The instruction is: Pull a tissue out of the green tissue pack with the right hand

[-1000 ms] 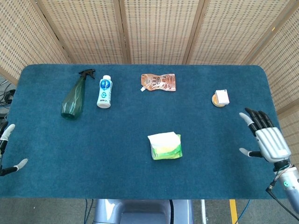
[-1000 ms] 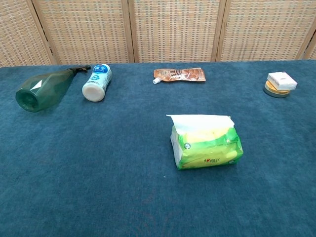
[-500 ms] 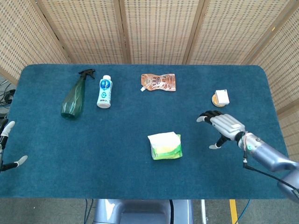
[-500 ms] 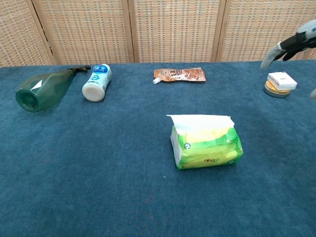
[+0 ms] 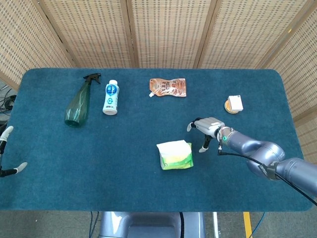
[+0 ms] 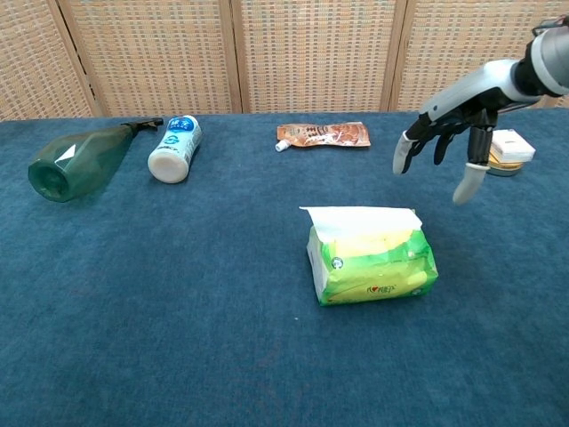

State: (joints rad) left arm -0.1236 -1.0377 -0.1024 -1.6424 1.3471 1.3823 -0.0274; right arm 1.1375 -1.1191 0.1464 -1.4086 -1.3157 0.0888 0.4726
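Observation:
The green tissue pack [image 5: 175,155] [image 6: 373,264] lies near the middle of the blue table, with a white tissue [image 6: 360,220] sticking out of its top. My right hand [image 5: 204,128] [image 6: 449,133] hovers just right of and behind the pack, fingers spread and pointing down, holding nothing and not touching the tissue. My left hand [image 5: 6,151] shows only as pale fingertips at the far left edge of the head view, spread and empty.
A dark green spray bottle [image 5: 79,101] and a white bottle [image 5: 111,97] lie at the back left. An orange pouch [image 5: 169,87] lies at the back centre. A small white box on a round tin [image 5: 234,104] sits at the back right.
My right hand has swept in from the table's right edge leftward to just beside the tissue pack. The left hand has barely moved.

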